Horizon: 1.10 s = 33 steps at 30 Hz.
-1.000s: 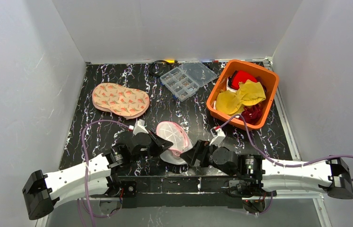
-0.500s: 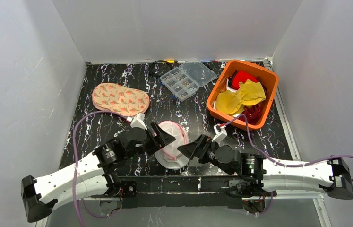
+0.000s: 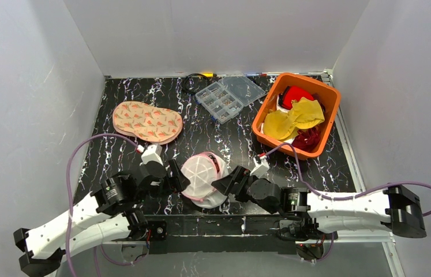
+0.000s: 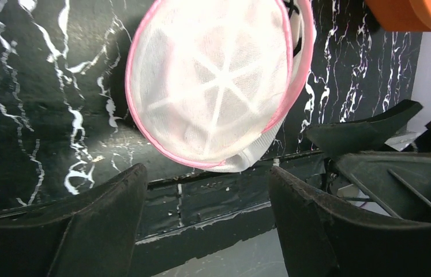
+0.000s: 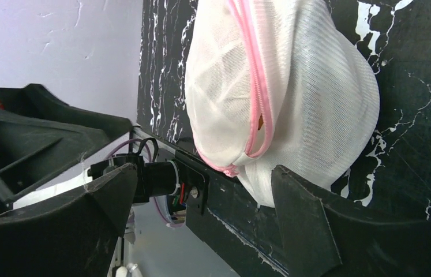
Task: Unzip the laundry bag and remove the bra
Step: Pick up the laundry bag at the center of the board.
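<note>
The laundry bag [image 3: 203, 180], a white mesh pod with a pink zip rim, rests near the table's front edge with its spoked flat face [image 4: 213, 86] turned up. In the right wrist view its zip seam [image 5: 257, 124] gapes a little. My left gripper [image 3: 178, 176] is open just left of the bag and holds nothing. From the right, my right gripper [image 3: 228, 183] is open too, with one finger [image 5: 299, 208] close against the bag's lower side. A stack of peach, peanut-shaped pads [image 3: 146, 122] with a red print lies flat at the far left, apart from the bag.
An orange bin [image 3: 323, 96] with yellow and red cloths stands at the back right. A clear compartment box [image 3: 228, 96] and a black cable [image 3: 190, 84] lie at the back. The table's front edge [image 4: 201, 202] runs just below the bag.
My left gripper opened, let go of the bag and drew back to the left. The bag turned its spoked face up. The right gripper shifted left toward it.
</note>
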### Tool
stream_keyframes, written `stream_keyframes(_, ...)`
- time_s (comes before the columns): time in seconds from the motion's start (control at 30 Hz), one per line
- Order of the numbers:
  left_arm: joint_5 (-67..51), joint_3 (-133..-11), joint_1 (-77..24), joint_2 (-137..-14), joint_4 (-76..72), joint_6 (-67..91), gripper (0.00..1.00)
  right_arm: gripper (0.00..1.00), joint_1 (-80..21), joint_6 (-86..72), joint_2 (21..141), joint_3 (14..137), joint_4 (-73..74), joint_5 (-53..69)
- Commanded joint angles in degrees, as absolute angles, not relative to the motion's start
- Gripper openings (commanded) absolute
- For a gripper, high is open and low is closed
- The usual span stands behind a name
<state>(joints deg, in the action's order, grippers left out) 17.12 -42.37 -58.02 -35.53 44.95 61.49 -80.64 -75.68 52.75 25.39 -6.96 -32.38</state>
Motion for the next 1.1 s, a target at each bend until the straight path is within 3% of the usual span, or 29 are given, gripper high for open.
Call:
stream_keyframes(0.0,23.9,-46.4,-57.9,-32.7,53.2,57.8,0.73,0.92,-80.5,-76.3,56.3,27.2,-12.1,-32.9)
stream_keyframes(0.17,25.0,-45.9,-57.9,-30.7,53.7,58.4,0.73,0.87,-80.1,-74.6,61.2,29.5,-12.8,-33.2)
stream_keyframes(0.5,24.2,-42.9,-58.0,-29.7,53.7,60.9,0.72,0.87,-79.2,-73.4,70.7,33.4,-11.4,-29.8)
stream_keyframes(0.7,23.5,-41.1,-57.9,-28.3,53.6,62.2,0.72,0.80,-78.9,-73.3,74.1,34.5,-11.9,-28.3)
stream_keyframes(0.77,23.3,-40.5,-57.9,-27.7,53.4,62.6,0.72,0.72,-78.6,-73.0,75.1,34.6,-12.2,-28.1)
stream_keyframes(0.9,23.3,-40.3,-57.9,-26.6,53.8,62.9,0.71,0.37,-78.2,-70.2,75.0,34.7,-13.5,-28.5)
stream_keyframes(1.07,26.5,-42.3,-58.0,-23.4,57.8,63.7,0.70,0.03,-78.2,-56.0,72.3,39.8,-10.6,-27.6)
